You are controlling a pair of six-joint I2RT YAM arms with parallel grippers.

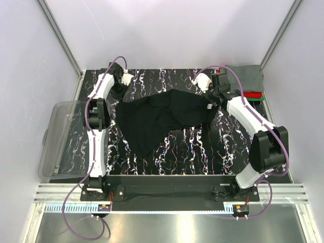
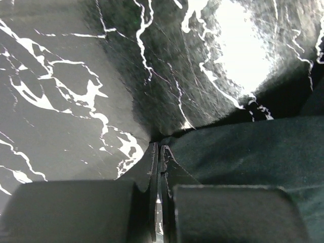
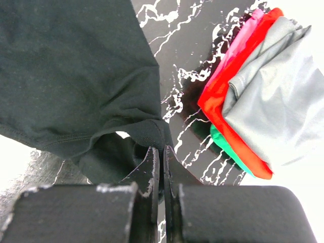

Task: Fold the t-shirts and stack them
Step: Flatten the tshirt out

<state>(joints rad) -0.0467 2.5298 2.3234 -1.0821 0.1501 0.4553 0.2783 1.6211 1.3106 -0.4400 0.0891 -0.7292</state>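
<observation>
A black t-shirt [image 1: 162,119] lies spread and rumpled on the black marbled table [image 1: 197,152]. My left gripper [image 1: 119,90] is shut on its far left corner; the left wrist view shows the jaws pinched on the black cloth [image 2: 243,152]. My right gripper [image 1: 211,104] is shut on the shirt's right edge; the right wrist view shows a fold of black cloth [image 3: 76,76] caught between the jaws. A stack of folded shirts, grey on top [image 3: 278,101], red [image 3: 223,101] and green [image 3: 225,144] below, lies at the far right corner [image 1: 250,78].
A clear plastic bin [image 1: 58,136] stands at the table's left edge. Metal frame posts and pale walls enclose the table.
</observation>
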